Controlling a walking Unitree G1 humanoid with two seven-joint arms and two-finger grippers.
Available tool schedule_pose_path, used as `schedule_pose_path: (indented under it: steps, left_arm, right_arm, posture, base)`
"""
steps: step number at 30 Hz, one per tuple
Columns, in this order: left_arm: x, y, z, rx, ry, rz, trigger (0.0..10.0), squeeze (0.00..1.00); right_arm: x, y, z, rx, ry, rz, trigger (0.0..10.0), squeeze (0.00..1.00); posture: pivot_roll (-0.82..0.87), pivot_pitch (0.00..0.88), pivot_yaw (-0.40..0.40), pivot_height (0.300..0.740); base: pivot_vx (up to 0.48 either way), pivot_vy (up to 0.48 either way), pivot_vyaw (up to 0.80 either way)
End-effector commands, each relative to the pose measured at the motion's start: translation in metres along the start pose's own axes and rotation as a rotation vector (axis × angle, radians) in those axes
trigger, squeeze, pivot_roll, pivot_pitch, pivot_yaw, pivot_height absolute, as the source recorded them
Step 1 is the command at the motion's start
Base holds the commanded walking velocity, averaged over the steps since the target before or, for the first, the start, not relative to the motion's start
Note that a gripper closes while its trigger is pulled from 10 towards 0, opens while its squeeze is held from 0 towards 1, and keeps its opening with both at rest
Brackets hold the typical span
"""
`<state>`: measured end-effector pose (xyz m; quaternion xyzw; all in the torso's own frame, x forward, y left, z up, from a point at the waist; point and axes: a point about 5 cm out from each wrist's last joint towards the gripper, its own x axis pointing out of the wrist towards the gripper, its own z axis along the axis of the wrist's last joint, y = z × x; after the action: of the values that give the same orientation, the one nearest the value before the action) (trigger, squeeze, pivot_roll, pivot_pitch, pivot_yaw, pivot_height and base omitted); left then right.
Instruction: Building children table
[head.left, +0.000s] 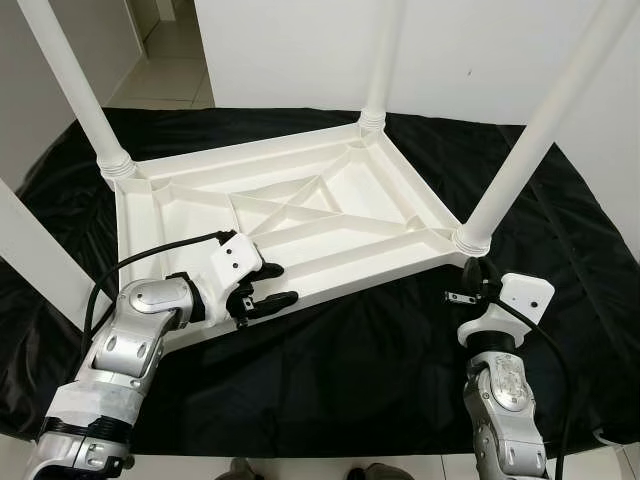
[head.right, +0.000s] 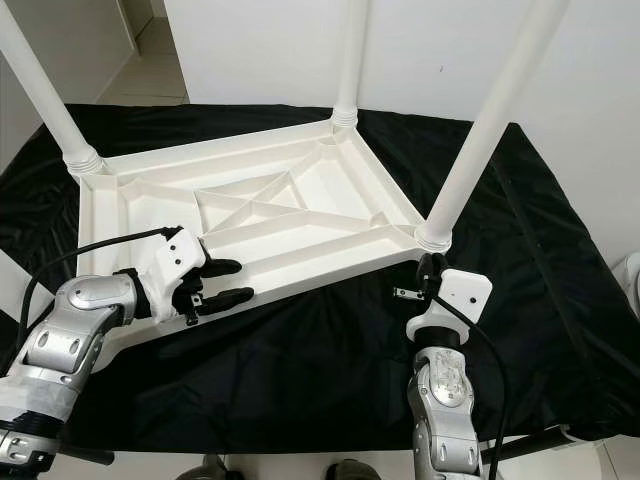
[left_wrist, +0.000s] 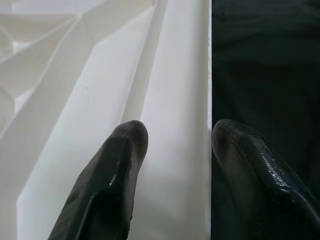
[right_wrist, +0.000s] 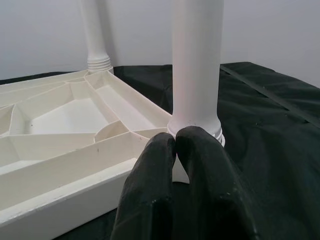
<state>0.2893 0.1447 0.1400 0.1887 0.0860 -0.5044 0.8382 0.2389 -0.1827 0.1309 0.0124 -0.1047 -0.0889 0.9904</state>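
A white plastic children's table (head.left: 345, 273) lies upside down on a black cloth (head.left: 350, 370). Three white legs stand upright in its corners: far left (head.left: 75, 90), far middle (head.left: 385, 60) and near right (head.left: 530, 130). My left gripper (head.left: 272, 284) is open and straddles the table's near rim. In the left wrist view one finger (left_wrist: 112, 170) is over the white rim (left_wrist: 175, 100) and the other over the cloth. My right gripper (right_wrist: 175, 142) is shut with nothing in it, its tips just in front of the base of the near right leg (right_wrist: 196, 75).
The cloth covers the work table under the children's table, and white walls (head.left: 300, 50) stand close behind. A doorway with tiled floor (head.left: 165, 70) opens at the far left. A white slanted post-like shape (head.left: 35, 245) crosses the left edge.
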Motion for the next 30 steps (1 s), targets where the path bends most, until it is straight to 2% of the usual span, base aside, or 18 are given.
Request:
schedule_pose_path:
  steps: [1,6,7,8,10,14,18,30]
  left_arm:
    - [-0.001,-0.005,-0.005,-0.004,0.035,-0.067,10.0,0.0]
    - [0.002,-0.009,-0.001,-0.012,0.008,-0.084,10.0,0.0]
    - [0.002,-0.011,0.003,-0.025,-0.021,-0.099,10.0,0.0]
    - [0.002,-0.02,0.007,-0.035,-0.064,-0.149,10.0,0.0]
    - [0.002,-0.023,0.008,-0.029,-0.073,-0.161,10.0,0.0]
    - [0.001,-0.03,0.002,-0.069,-0.043,-0.19,10.0,0.0]
    - [-0.001,-0.037,-0.005,-0.055,0.014,-0.207,10.0,0.0]
    - [-0.001,-0.02,-0.012,-0.063,0.082,-0.046,10.0,0.0]
  right_arm:
    - [-0.002,-0.003,-0.001,0.004,0.006,-0.014,10.0,0.0]
    - [-0.002,-0.003,-0.002,0.006,0.006,-0.018,10.0,0.0]
    - [-0.003,-0.002,-0.002,0.006,0.005,-0.019,10.0,0.0]
    - [-0.003,-0.002,-0.002,0.007,0.006,-0.02,10.0,0.0]
    - [-0.003,-0.003,-0.002,0.007,0.007,-0.02,10.0,0.0]
    - [-0.003,-0.002,-0.002,0.007,0.007,-0.019,10.0,0.0]
    - [-0.002,-0.002,-0.002,0.009,0.006,-0.018,10.0,0.0]
    - [-0.002,0.0,-0.002,0.014,0.01,-0.01,10.0,0.0]
  posture:
    - [-0.01,0.029,0.004,0.74]
    - [-0.02,0.031,0.004,0.74]
    - [-0.02,0.03,0.006,0.74]
    - [-0.01,0.032,0.006,0.74]
    - [-0.01,0.032,0.006,0.74]
    - [-0.01,0.033,0.007,0.74]
    - [0.0,0.036,0.003,0.74]
    - [0.0,0.041,0.0,0.74]
  base:
    - [0.0,0.0,0.0]
    - [0.0,0.0,0.0]
    - [0.0,0.0,0.0]
    - [0.0,0.0,0.0]
    - [0.0,0.0,0.0]
    - [0.0,0.0,0.0]
    - [0.0,0.0,0.0]
    - [0.0,0.0,0.0]
